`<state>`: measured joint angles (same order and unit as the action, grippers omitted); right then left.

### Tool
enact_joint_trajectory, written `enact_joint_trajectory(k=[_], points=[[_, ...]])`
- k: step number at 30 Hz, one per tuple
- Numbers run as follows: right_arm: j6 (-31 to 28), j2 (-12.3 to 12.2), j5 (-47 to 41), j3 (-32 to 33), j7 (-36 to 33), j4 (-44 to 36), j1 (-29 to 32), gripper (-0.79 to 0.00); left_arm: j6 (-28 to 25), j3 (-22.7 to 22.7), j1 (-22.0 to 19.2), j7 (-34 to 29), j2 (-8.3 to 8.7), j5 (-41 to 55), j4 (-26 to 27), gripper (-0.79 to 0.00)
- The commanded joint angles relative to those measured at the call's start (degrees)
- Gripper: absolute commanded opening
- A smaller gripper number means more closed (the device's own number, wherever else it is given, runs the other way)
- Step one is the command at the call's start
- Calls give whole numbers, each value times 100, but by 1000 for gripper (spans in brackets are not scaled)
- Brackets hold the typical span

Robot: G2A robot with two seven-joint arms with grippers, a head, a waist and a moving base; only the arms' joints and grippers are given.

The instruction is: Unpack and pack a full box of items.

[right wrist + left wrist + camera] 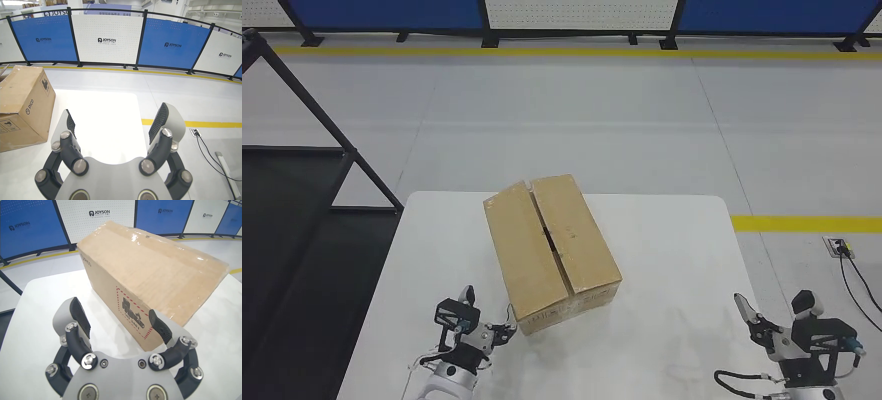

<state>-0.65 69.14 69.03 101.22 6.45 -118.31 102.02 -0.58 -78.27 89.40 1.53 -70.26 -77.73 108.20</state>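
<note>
box [552, 250]: we see it top flaps down, askew on mid table [672, 300].
left gripper [113, 307]: jaws spread, empty, just beside the box's near end.
right gripper [115, 108]: jaws spread, empty, well apart from box.

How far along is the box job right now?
Nothing looks done: the box sits on the table with its top flaps down. In hand: nothing; left gripper open by a near corner, right gripper open, apart from it. Opening, unpacking and repacking all remain.
</note>
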Motion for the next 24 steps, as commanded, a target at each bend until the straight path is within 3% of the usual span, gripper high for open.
enact_joint_trajectory(k=[1,3,12,18,24], points=[[-1,0,0,0,2,0,0,0,57,-190,62,90,3,207,-2,0],[-11,0,15,3,5,-2,-13,0,92,-460,138,120,6,602,4,0],[-591,-61,2427,-695,628,-258,-148,0,-27,-1924,469,120,52,2123,-106,0],[-375,-75,4221,-1386,951,-257,-304,0,-16,-2412,611,27,47,2776,-140,0],[-313,-65,4341,-1526,913,-261,-336,0,-45,-2514,649,-225,45,3101,-120,0]])
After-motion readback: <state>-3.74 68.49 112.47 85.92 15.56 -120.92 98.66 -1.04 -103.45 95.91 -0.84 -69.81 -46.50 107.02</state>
